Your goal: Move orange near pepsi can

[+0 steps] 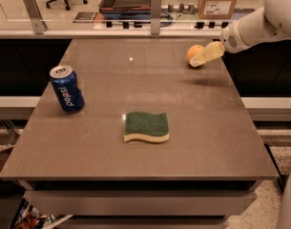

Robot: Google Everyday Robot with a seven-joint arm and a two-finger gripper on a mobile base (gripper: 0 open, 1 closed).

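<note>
The orange (194,51) sits on the brown table near its far right side. My gripper (198,59) comes in from the right on a white arm; its pale fingers (207,55) lie against the orange's right front side and partly cover it. The blue pepsi can (67,88) stands upright at the table's left side, far from the orange.
A green-and-yellow sponge (146,126) lies at the table's middle front. The table (216,137) ends at an edge close behind the orange, with a rail and metal posts (156,6) beyond. A cardboard box (218,0) stands at the back right.
</note>
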